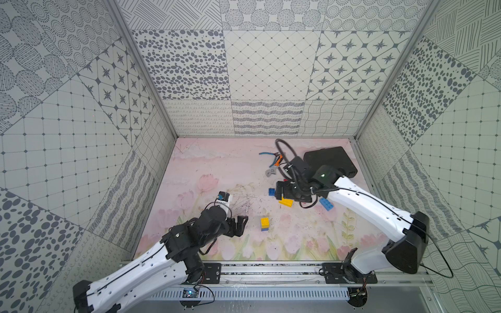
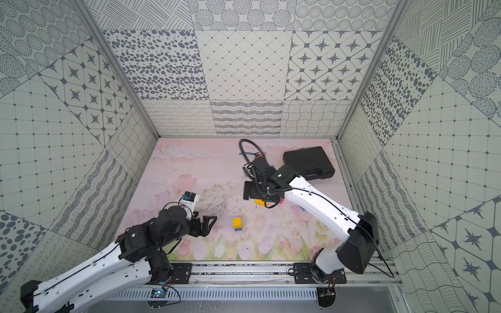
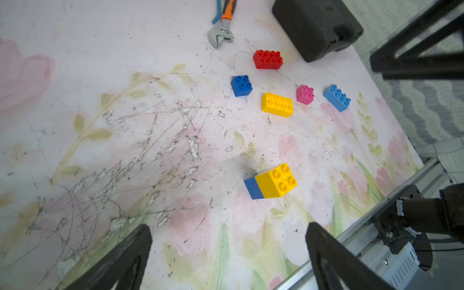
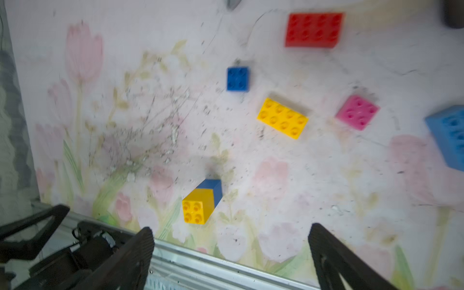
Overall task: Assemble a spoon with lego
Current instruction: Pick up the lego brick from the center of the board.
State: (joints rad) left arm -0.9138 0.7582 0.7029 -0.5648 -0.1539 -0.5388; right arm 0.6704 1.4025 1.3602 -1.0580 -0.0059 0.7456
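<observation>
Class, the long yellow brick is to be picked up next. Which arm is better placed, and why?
Right. The right arm's fingers hang open beside the long yellow brick; the left arm's fingers are farther off, past the yellow-and-blue stack.

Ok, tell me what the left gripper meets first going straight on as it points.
Likely the joined yellow-and-blue bricks, lying just ahead of the open left gripper; height is unclear.

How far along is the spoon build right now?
Done: a yellow-and-blue pair is joined, lying on its side on the mat. In hand: nothing; the left gripper and right gripper are open and empty. To do: red brick, blue brick, yellow brick, pink brick and light blue brick lie loose, apart, unattached.
</observation>
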